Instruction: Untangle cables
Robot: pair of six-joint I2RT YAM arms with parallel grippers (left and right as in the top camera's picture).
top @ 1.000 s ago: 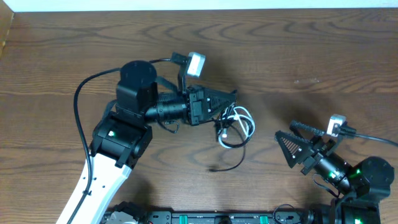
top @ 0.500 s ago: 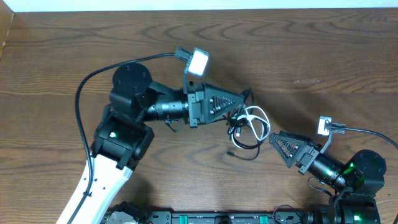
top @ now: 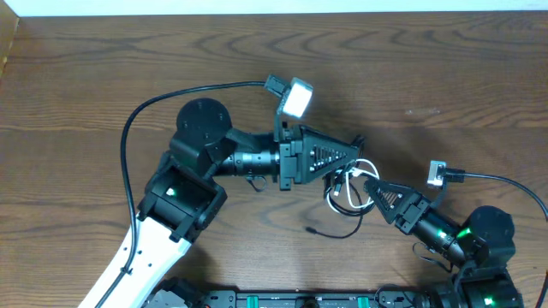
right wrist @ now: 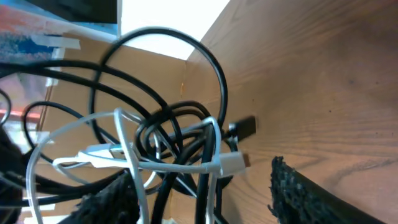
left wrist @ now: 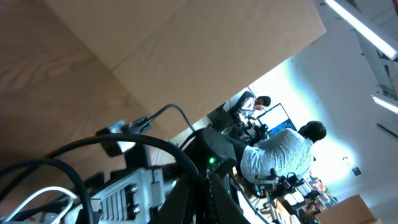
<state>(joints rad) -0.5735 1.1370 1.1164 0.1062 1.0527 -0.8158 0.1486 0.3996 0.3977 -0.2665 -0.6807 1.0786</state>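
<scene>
The cables, black cords and one white looped together, hang in a bunch right of the table's middle. My left gripper is shut on the top of the bunch. In the left wrist view its jaws are pressed together, with black cable loops and the white cord to their left. My right gripper reaches into the bunch from the lower right. In the right wrist view it stands open with the cables and a white plug between its fingers.
A loose black cable end hangs in the air below the bunch. The left arm's thick black cable arcs over the table's left half. The table's far edge runs along the top of the overhead view.
My left gripper has carried the bunch of cables to the right. My right gripper has moved left to the bunch, and its jaws now straddle it, narrower than before.
</scene>
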